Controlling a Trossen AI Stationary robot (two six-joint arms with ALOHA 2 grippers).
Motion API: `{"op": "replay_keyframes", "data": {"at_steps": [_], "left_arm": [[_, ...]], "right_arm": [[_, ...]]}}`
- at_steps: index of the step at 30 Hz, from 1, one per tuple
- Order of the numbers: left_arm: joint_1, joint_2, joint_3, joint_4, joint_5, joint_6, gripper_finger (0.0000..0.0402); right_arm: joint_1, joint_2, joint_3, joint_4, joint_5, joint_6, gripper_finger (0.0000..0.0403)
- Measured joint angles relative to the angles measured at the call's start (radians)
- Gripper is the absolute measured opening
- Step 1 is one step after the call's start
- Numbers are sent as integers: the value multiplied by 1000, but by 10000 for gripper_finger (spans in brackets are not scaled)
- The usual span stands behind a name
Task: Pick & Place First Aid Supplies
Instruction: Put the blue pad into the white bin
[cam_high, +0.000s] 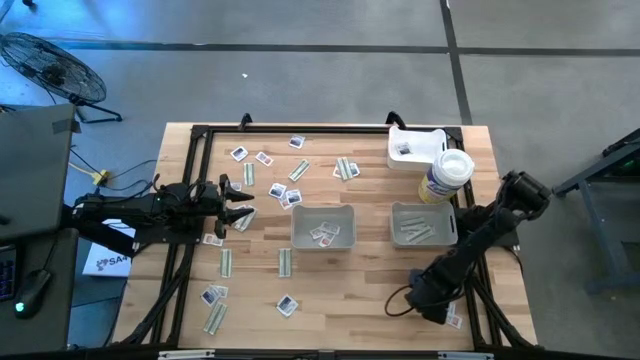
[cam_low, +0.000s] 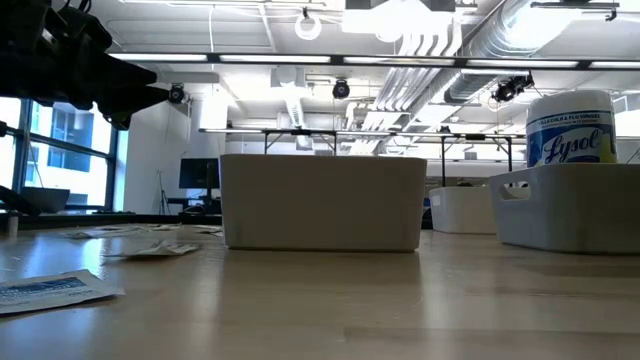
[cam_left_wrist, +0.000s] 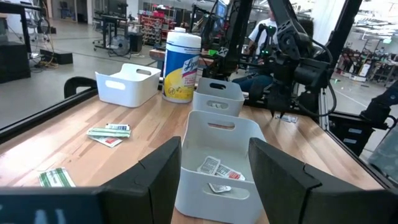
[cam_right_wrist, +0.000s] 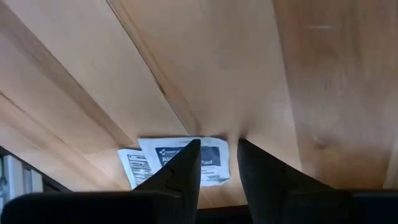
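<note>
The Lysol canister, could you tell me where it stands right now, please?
In the high view the Lysol canister stands near the table's far right corner, between the white bin and the right grey tray.

Readable print: one brand name and a few letter fragments

The wipes canister (cam_low: 571, 132) carries "Lysol" in dark script on its blue-and-white label in the low view (the same label shows in the left wrist view, where only part of the word can be made out). A white packet (cam_right_wrist: 198, 160) on the counter, seen past the right arm's fingers, bears dark print ending in "Pad"; its smaller lines are illegible. A white sheet (cam_high: 107, 262) beside the frame shows "SA".
</note>
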Motion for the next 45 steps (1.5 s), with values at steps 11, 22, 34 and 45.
{"op": "replay_keyframes", "data": {"at_steps": [11,22,34,45], "left_arm": [[0,0,0,0,0,0,186],[0,0,0,0,0,0,186],[0,0,0,0,0,0,186],[0,0,0,0,0,0,186]], "right_arm": [[57,-2,0,-12,99,44,73],[68,0,2,-33,123,108,5],[2,-28,148,-230,235,73,1],[-139,-105,375,-257,714,-132,1]]}}
